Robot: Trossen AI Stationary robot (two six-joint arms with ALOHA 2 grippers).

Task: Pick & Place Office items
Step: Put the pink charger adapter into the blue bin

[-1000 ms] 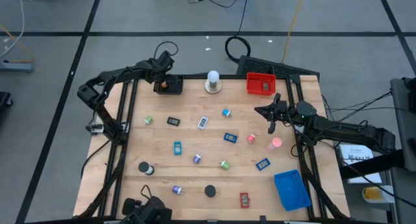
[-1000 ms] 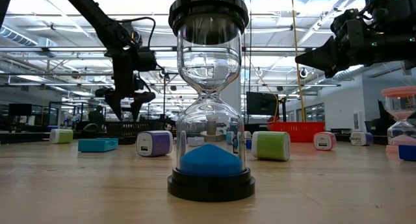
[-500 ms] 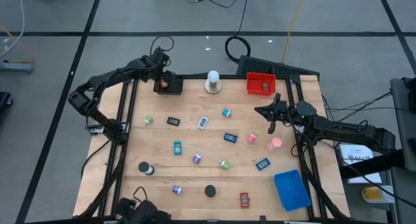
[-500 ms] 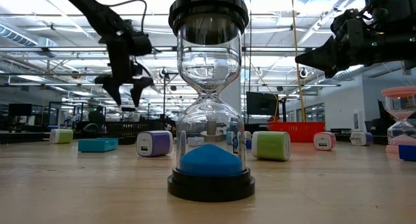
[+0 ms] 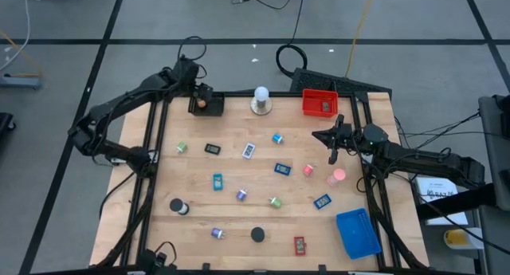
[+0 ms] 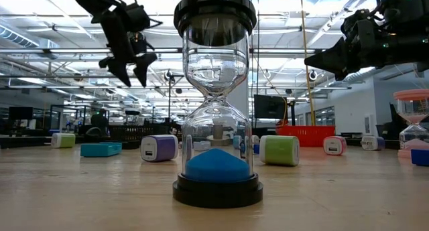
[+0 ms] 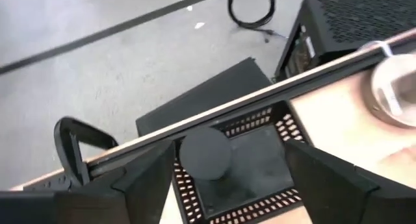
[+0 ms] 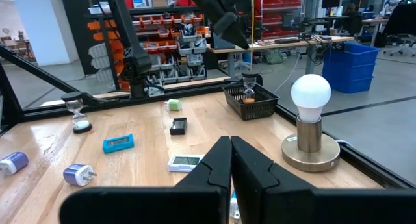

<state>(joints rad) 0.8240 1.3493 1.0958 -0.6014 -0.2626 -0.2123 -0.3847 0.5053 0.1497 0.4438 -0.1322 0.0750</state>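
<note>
the left gripper [image 5: 194, 85] hangs above the black tray [image 5: 206, 104] at the table's far left corner, its fingers [image 6: 141, 69] spread apart and holding nothing, with a small hourglass [image 8: 248, 92] standing inside the tray beneath it. the right gripper [image 5: 334, 153] waits in the air near the red tray [image 5: 319, 102], its fingers pressed together and empty. most of the office items lie scattered well apart over the wooden table [image 5: 239, 227]: a blue-sand hourglass [image 6: 216, 97] stands right in front of the low camera, a pink-capped hourglass [image 5: 338, 177] sits near the right arm, a black rectangle [image 5: 212, 148] and a teal rectangle [image 5: 217, 181] lie toward the left, a green plug-shaped piece [image 6: 279, 150] and a purple one [image 6: 159, 148] sit mid-table, and one item already lies in the red tray. the step in hand appears to be clearing the tray before the next pick. done well, that means rising straight up so neither finger clips the hourglass or the mesh wall, then choosing a nearby item with free space on both sides, squaring the open fingers across its narrow width, and closing only once low enough to grip its body.
</note>
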